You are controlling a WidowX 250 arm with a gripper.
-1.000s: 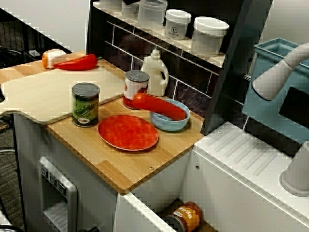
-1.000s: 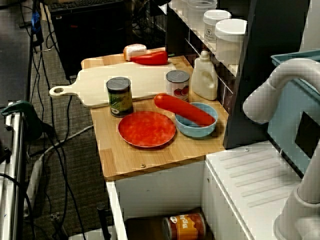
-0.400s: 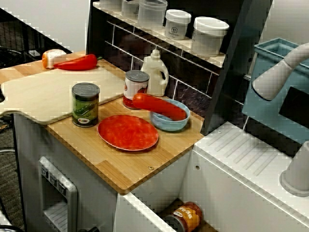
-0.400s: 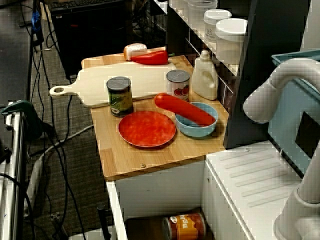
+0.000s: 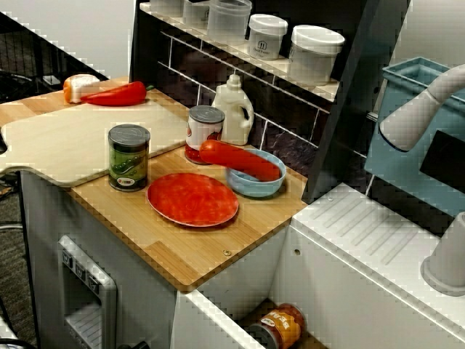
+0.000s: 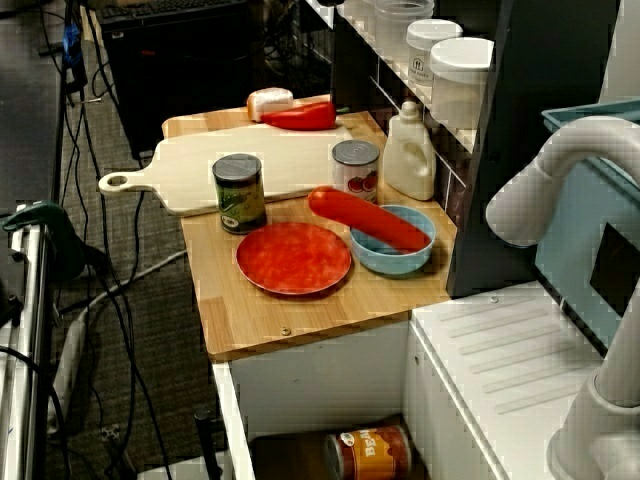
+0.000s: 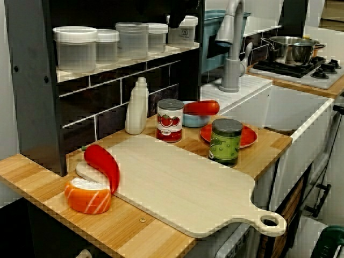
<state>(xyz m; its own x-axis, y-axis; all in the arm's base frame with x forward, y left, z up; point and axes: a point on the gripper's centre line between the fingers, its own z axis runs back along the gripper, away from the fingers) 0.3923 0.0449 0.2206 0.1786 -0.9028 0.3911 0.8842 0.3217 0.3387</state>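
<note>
The view from the side clips the gripper [image 7: 180, 12], its opening and hold untellable; it could topple the labelled jar [image 7: 185, 34] just beneath.

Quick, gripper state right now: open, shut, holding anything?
Gripper: cannot be told; only a dark part shows at the picture's top edge, by the shelf jars.

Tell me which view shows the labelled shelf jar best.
The low front view: the labelled jar shows whole, label facing. The high view tucks it behind its neighbour; the end view partly covers it.
</note>
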